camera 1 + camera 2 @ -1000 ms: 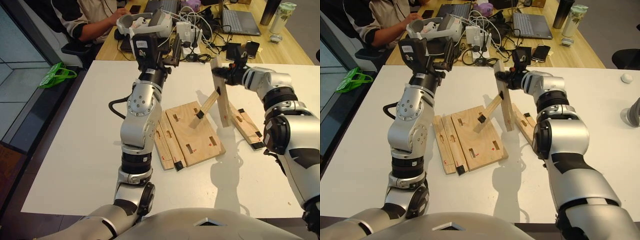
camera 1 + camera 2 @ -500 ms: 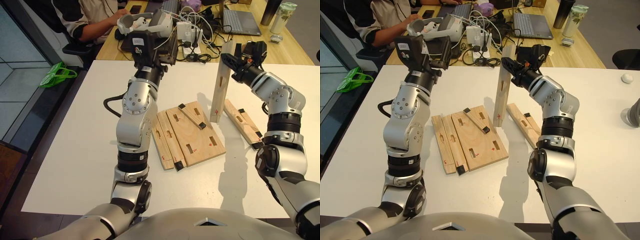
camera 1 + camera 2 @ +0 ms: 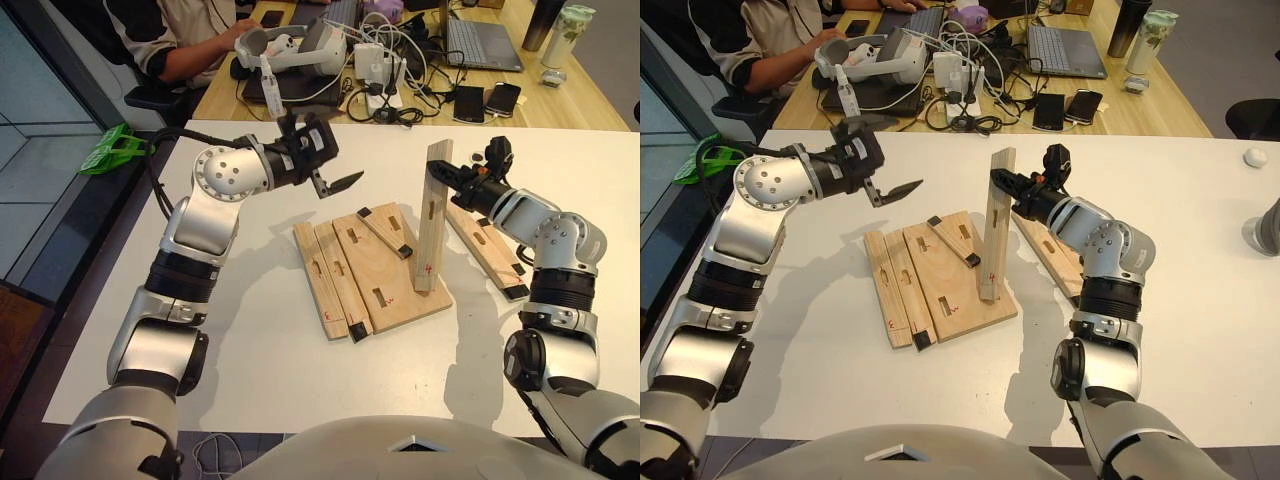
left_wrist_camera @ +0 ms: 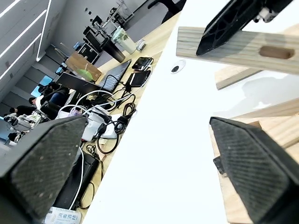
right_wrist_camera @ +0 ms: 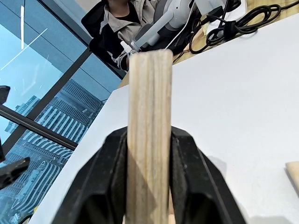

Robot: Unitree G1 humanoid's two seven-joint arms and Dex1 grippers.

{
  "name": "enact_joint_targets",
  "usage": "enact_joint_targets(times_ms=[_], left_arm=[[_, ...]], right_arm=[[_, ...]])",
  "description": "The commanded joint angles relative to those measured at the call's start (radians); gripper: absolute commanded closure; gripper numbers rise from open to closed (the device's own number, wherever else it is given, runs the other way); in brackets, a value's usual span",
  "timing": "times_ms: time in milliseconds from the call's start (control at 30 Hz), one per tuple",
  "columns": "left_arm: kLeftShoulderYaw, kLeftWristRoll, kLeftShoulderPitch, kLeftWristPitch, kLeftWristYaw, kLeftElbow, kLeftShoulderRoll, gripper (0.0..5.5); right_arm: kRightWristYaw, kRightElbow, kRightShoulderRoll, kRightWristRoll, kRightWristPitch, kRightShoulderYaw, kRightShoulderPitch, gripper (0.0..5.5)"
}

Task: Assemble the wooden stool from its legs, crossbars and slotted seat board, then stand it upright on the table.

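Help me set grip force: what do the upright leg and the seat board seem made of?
The leg looks like pale bare wood, matte, with grain lines showing along it. The seat board seems the same light wood, unvarnished; solid or plywood cannot be told.

The seat board (image 3: 395, 272) lies flat at the middle of the table (image 3: 200, 330). Two legs (image 3: 325, 280) lie side by side against its left edge. A crossbar (image 3: 384, 232) rests slantwise on the board's far part. A third leg (image 3: 431, 220) stands upright with its foot on the board's right edge, and the right hand (image 3: 455, 186) grips it near the top. A fourth leg (image 3: 487, 250) lies flat to the right, behind the upright one. The left hand (image 4: 149, 161) hangs spread above the table, behind and left of the board.
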Motion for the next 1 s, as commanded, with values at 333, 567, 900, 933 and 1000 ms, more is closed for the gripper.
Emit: enact_joint_targets(times_ms=[333, 567, 900, 933, 1000], left_arm=[[0.118, -0.139, 0.123, 0.352, 0.246, -0.362, -0.203, 0.66], [0.097, -0.132, 0.159, 0.407, 0.252, -0.416, -0.195, 0.66], [0.074, -0.124, 0.150, 0.406, 0.261, -0.411, -0.203, 0.66], [0.073, -0.125, 0.148, 0.406, 0.261, -0.411, -0.203, 0.66], [0.073, -0.124, 0.143, 0.406, 0.267, -0.408, -0.208, 0.66]], right_arm=[[0.376, 0.591, -0.195, -0.287, -0.271, 0.342, -0.127, 4.50], [0.517, 0.740, -0.211, -0.378, -0.364, 0.400, -0.267, 4.50], [0.739, 0.841, -0.228, -0.528, -0.490, 0.503, -0.406, 4.51], [0.753, 0.844, -0.235, -0.549, -0.509, 0.519, -0.401, 4.51], [0.767, 0.855, -0.239, -0.596, -0.550, 0.555, -0.358, 4.51]])
